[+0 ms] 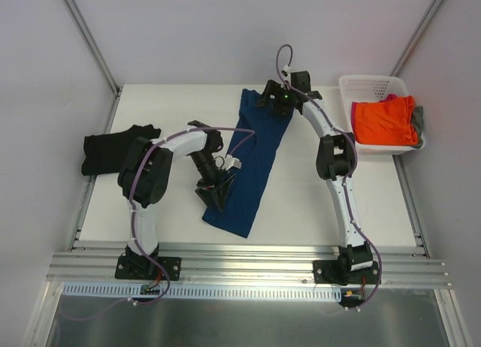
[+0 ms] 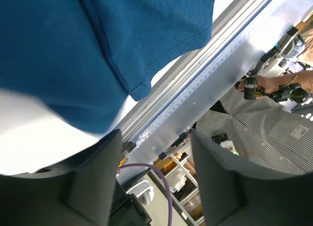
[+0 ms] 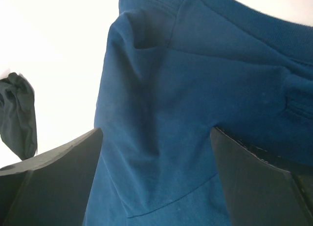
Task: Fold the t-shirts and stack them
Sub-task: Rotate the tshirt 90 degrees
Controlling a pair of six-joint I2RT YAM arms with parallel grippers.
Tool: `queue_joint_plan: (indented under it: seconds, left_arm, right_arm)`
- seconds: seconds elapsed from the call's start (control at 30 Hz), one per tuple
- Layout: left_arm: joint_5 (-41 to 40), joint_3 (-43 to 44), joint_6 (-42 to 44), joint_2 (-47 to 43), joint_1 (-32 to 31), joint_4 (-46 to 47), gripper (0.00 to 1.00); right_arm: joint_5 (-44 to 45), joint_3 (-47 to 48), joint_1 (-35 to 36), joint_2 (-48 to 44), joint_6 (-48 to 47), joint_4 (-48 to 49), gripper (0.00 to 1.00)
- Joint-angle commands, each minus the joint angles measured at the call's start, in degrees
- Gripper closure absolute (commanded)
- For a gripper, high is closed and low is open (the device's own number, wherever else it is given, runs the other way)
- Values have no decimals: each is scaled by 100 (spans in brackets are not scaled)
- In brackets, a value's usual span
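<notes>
A navy blue t-shirt (image 1: 255, 159) lies on the white table as a long narrow strip, running from the far middle towards the near edge. My left gripper (image 1: 214, 195) is open and empty at the strip's near left edge; in the left wrist view the shirt (image 2: 73, 50) lies beyond the fingertips (image 2: 98, 167). My right gripper (image 1: 272, 99) is open over the strip's far end, with the cloth (image 3: 195, 89) lying between its fingers (image 3: 58, 167) but not pinched. A black t-shirt (image 1: 113, 148) lies crumpled at the table's left edge and also shows in the right wrist view (image 3: 17, 113).
A white plastic basket (image 1: 372, 80) at the far right holds an orange shirt (image 1: 383, 120), a pink one (image 1: 391, 98) and a grey one (image 1: 418, 120). An aluminium rail (image 1: 248, 261) runs along the near edge. Grey walls enclose the table.
</notes>
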Motion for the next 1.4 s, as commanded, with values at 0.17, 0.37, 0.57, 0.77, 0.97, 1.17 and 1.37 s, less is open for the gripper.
queue_joint_plan:
  seconds: [0.17,0.37,0.57,0.77,0.97,1.17,1.37]
  left_arm:
    - [-586,781,-35,-366,-60,-220,36]
    - [-253,1441,0,255,-103,-229,39]
    - [239,1643,44,907,-183,-247,44]
    - [582,1670,-18,1250,-200,-185,45]
    - [811,1853,-123,1566,-349,-194,44]
    - [1127,2223,-229,1953,-639,-229,45]
    - [1277,2452,-282,2165,-877,-203,45]
  right_arm:
    - [-8,30,175,-151,-286,-157,3]
    - [88,-41,70,-231,-340,-219,3]
    - [53,-6,35,-187,-287,-228,3]
    - [27,-155,-26,-318,-243,-272,3]
    - [106,-68,-176,-301,-269,-202,3]
    - [150,126,-185,-125,-270,-18,3]
    - [176,275,-71,24,-243,176,3]
